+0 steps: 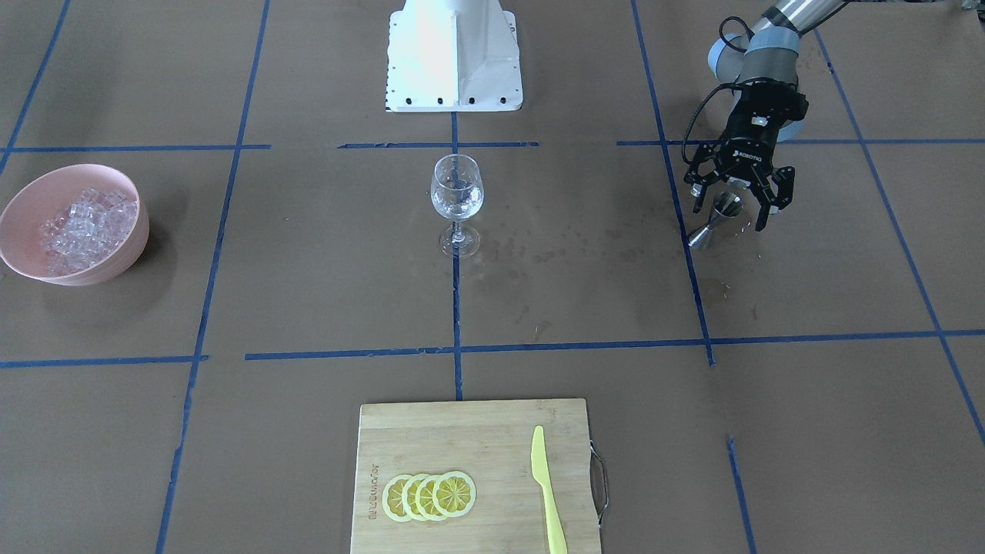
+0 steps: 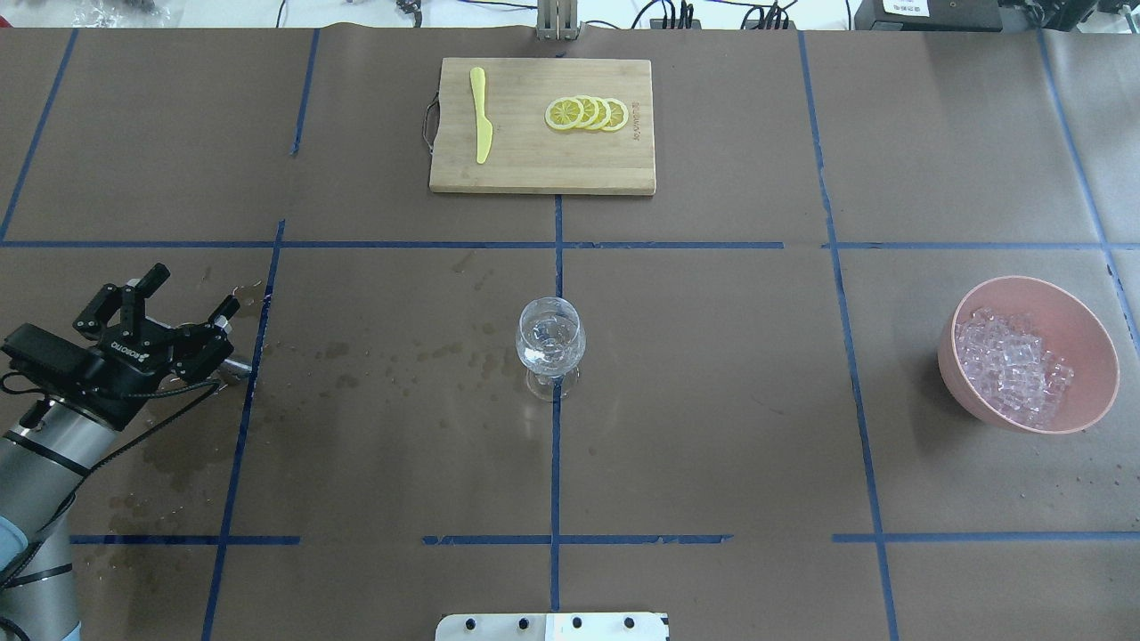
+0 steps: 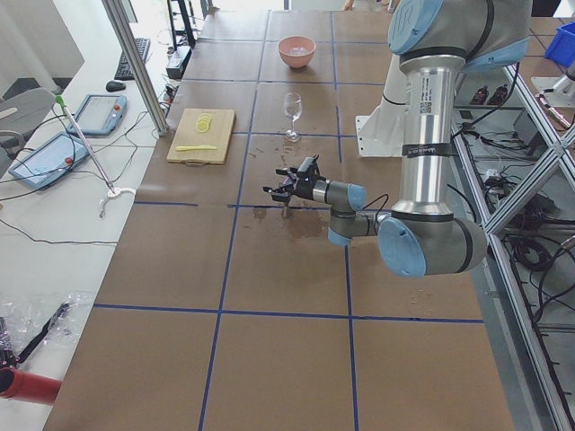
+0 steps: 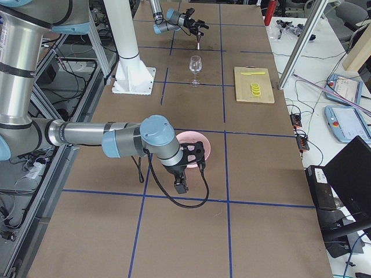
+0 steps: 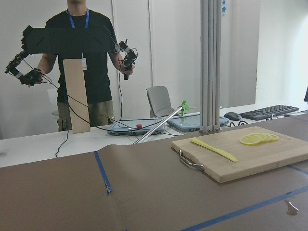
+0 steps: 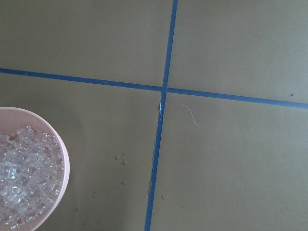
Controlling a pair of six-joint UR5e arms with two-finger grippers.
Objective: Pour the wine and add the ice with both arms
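Note:
A clear stemmed wine glass (image 1: 457,201) stands upright at the table's middle, also in the overhead view (image 2: 550,345). The ice (image 1: 85,227) is a heap of small clear cubes in a pink bowl (image 2: 1091,352); it also shows in the right wrist view (image 6: 24,178). My left gripper (image 1: 735,211) is open, its fingers spread above a small steel jigger (image 1: 719,219) that stands on the table; it also shows overhead (image 2: 198,289). My right gripper (image 4: 196,155) shows only in the exterior right view, beside the pink bowl (image 4: 204,142); it is open.
A wooden cutting board (image 2: 541,174) with lemon slices (image 2: 588,113) and a yellow knife (image 2: 481,116) lies at the far edge. The white robot base (image 1: 454,54) stands behind the glass. Wet spots mark the paper between jigger and glass.

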